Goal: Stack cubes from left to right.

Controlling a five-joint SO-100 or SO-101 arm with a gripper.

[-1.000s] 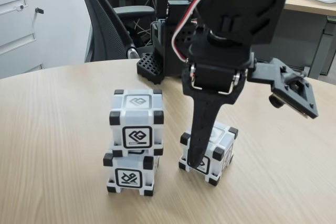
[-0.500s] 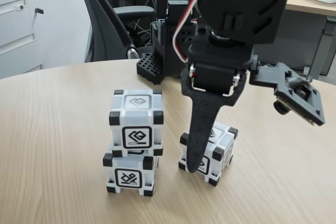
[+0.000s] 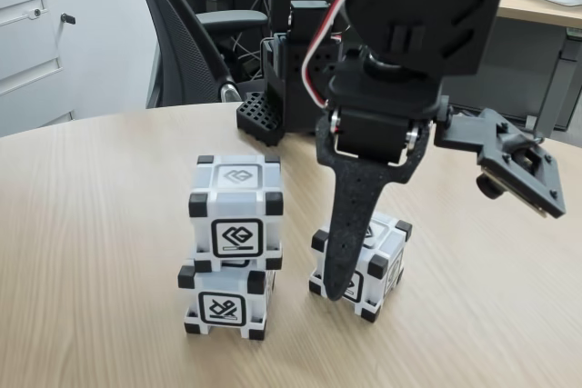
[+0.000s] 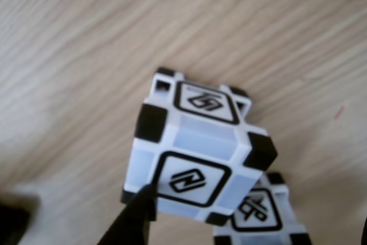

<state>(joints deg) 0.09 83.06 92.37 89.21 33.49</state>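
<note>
Wood-grain worktop (image 3: 91,224): pale laminate, matte, carries all three cubes.
Stack: two cubes already one on the other, left-near in the fixed view. Top cube (image 3: 236,212) sits slightly turned on the bottom cube (image 3: 224,302).
Loose cube (image 3: 377,256): right of the stack, near it but apart, flat on the worktop, corner turned toward the camera. In the other view it is the big one (image 4: 198,159), with the stack at the lower right edge.
Cube build: white-grey translucent plastic, black corner blocks, black-framed square symbol per face, hard and smooth.
Arm: black printed plastic, red/white wires on top, camera bracket (image 3: 514,165) sticking out right.
Fingers (image 3: 338,290): one long black tapered finger hangs down the near face of the loose cube, tip close to the worktop. Second finger hidden behind. They are wide, not clamped on it.
Other view: dark finger tip (image 4: 135,216) touches or just meets the cube's lower left edge.
Step (my read): grasping the third cube, last one to go.
Next move needs: firm pinch across two flat faces, straight lift clear above the top cube, shift left, square it up, set down gently.
Risk: stack is already a bit skewed, a nudge could topple it.
Background: office chair (image 3: 182,34), perforated black base (image 3: 264,117) far side.
</note>
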